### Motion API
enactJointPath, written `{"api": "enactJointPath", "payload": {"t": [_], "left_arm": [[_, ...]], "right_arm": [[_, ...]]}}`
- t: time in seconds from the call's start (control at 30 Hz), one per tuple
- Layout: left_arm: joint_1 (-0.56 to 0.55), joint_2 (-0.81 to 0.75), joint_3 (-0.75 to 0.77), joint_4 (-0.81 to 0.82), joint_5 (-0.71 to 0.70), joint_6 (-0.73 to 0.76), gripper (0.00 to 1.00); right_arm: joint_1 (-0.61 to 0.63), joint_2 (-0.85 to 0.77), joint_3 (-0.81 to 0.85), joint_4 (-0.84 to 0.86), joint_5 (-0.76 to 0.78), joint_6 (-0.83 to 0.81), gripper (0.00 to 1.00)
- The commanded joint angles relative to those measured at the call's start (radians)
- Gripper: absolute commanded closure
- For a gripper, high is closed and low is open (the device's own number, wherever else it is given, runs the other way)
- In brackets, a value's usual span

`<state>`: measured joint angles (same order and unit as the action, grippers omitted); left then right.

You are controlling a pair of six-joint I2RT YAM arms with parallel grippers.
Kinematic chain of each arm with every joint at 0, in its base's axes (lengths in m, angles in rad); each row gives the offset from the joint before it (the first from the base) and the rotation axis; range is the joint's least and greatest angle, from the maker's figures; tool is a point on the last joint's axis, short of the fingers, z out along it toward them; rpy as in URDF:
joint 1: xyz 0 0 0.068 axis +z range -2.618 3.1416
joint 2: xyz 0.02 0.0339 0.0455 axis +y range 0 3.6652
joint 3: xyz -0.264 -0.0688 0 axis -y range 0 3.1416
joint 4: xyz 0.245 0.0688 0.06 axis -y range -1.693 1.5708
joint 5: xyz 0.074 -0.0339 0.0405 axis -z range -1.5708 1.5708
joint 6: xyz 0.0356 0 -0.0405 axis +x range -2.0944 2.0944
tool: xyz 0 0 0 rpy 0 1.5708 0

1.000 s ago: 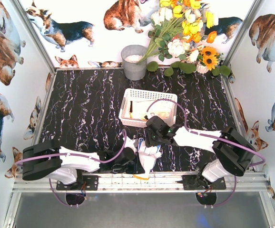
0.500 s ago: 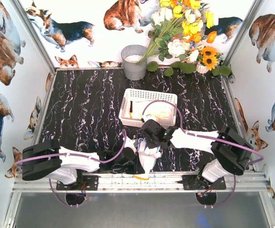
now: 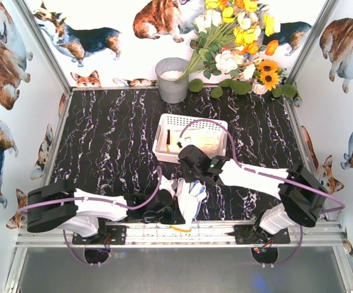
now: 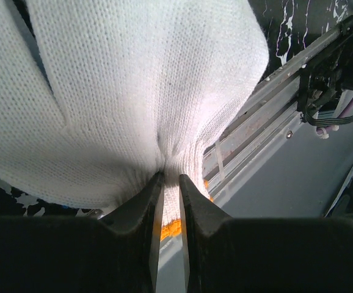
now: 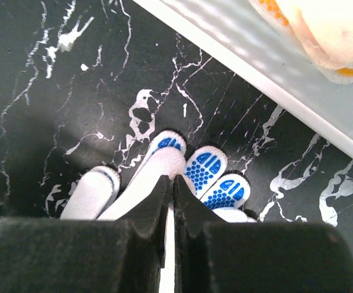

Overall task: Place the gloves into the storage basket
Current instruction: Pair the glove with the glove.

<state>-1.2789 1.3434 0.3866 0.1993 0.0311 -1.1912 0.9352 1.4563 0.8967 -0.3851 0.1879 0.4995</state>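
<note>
At the near edge of the tabletop [image 3: 109, 140], lower centre of the top view, the left gripper [image 4: 170, 178] pinches a dotted glove [image 3: 192, 196] by its gathered cuff. Its jaws are narrow around the knit, and the orange edge shows just below them in the left wrist view. The glove's blue-dotted fingers fan toward the middle of the frame over the dark marbled surface.

Just above it in the top view, the right gripper [image 5: 169, 180] is closed tight at the glove's fingertips. Its wrist view shows the jaws meeting with dotted tips just beyond them. Whether any knit is caught between them cannot be told.

Farther back, at the centre of the top view, the storage basket [image 3: 192, 118] holds a cream bundle of gloves [image 3: 208, 141]. Orange-dotted fingertips show past the white rim at the upper right of the right wrist view. How many lie there cannot be counted.

Beyond, at upper centre, stands a grey bucket [image 3: 172, 85], with flowers [image 3: 234, 36] at the upper right.

The job looks well along. Some gloves are in the basket, and the dotted glove, the one seen outside it, has yet to be carried over the near rim and let go. With both grippers at that glove, the lift or a handover between the arms looks like the step in hand.
</note>
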Motion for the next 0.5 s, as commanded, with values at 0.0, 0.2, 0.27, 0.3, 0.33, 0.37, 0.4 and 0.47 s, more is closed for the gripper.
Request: {"api": "enactJointPath", "payload": {"t": [0.0,0.2,0.27,0.3,0.33,0.37,0.4,0.47], "left_arm": [[-0.015,0.020,-0.005,-0.082,0.029,0.023,0.88],[-0.028,0.025,0.000,-0.084,0.021,0.011,0.89],[-0.031,0.025,-0.003,-0.083,0.017,0.006,0.89],[-0.031,0.024,-0.006,-0.080,0.018,0.000,0.89],[-0.032,0.023,-0.009,-0.073,0.019,-0.003,0.89],[-0.034,0.021,-0.013,-0.066,0.018,-0.007,0.89],[-0.034,0.020,-0.014,-0.065,0.018,-0.008,0.89],[-0.034,0.012,-0.012,-0.068,0.016,-0.011,0.89]], "right_arm": [[0.004,0.044,0.043,0.071,0.042,0.014,1.00],[0.003,0.040,0.067,0.072,0.038,0.011,0.95],[0.002,0.014,0.066,0.069,0.033,0.007,0.84],[0.003,-0.007,0.065,0.066,0.027,0.007,0.75],[0.003,-0.026,0.060,0.063,0.023,0.007,0.72],[0.002,-0.047,0.055,0.062,0.018,0.010,0.66],[0.002,-0.069,0.049,0.061,0.010,0.015,0.63],[0.002,-0.120,0.033,0.043,0.011,0.055,0.59]]}}
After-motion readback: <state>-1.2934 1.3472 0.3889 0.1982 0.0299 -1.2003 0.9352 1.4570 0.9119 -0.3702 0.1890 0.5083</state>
